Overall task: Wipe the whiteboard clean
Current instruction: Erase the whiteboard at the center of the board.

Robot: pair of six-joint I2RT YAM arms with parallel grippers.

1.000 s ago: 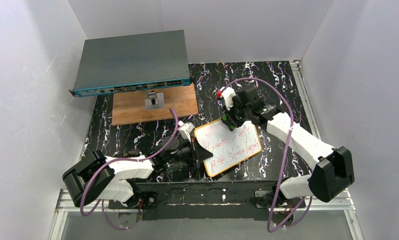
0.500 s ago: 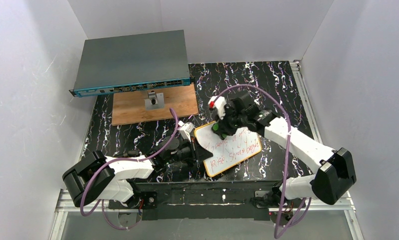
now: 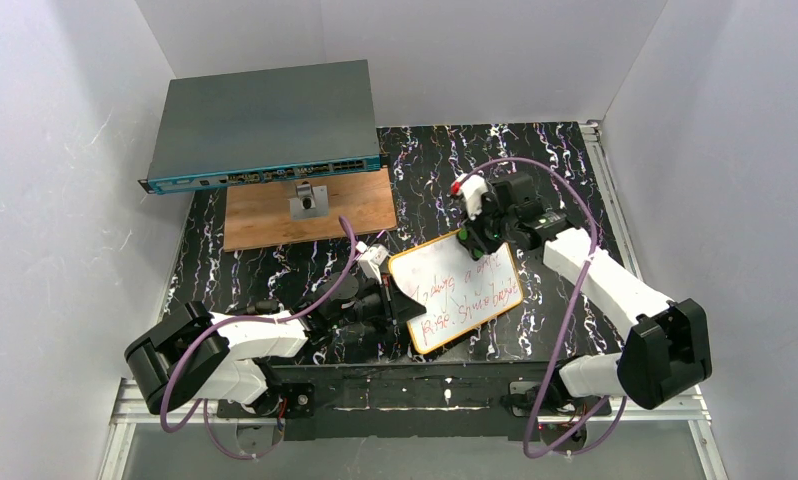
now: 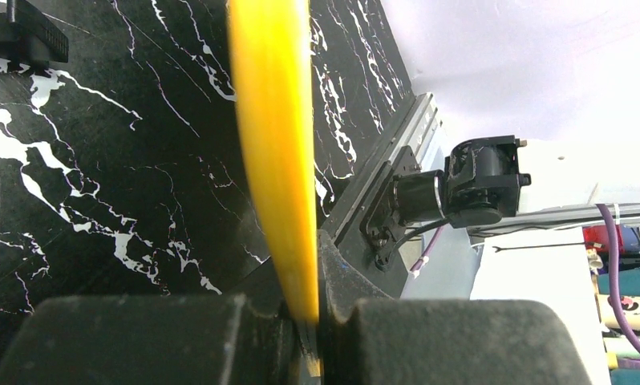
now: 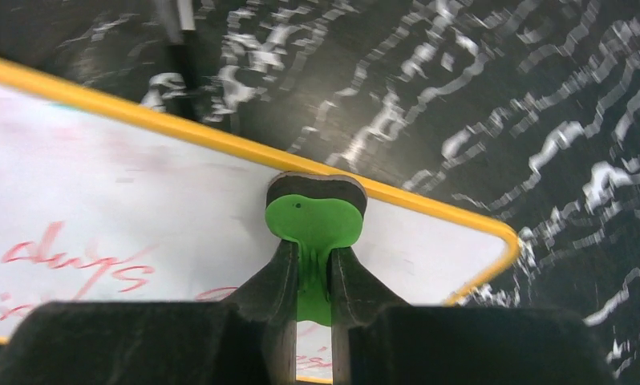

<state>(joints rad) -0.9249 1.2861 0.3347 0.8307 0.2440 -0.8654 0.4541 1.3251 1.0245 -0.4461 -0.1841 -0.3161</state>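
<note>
The desk (image 3: 575, 160) has a black top veined with white, like marble; at its far left corner sits a flat grey network switch (image 3: 260, 120), port side facing the near edge; just in front of it lies a brown wooden board (image 3: 265, 218), its far edge meeting the switch; a small grey metal piece (image 3: 308, 202) stands on that board; the whiteboard (image 3: 427, 272) lies askew near the middle of the near edge, red writing up.

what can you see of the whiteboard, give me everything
The whiteboard is a small white rectangle with a thin orange rim and rounded corners, red handwriting across it, skewed on the black marbled table. The left gripper is shut on its left edge; the right gripper presses a green eraser near its far corner.
</note>
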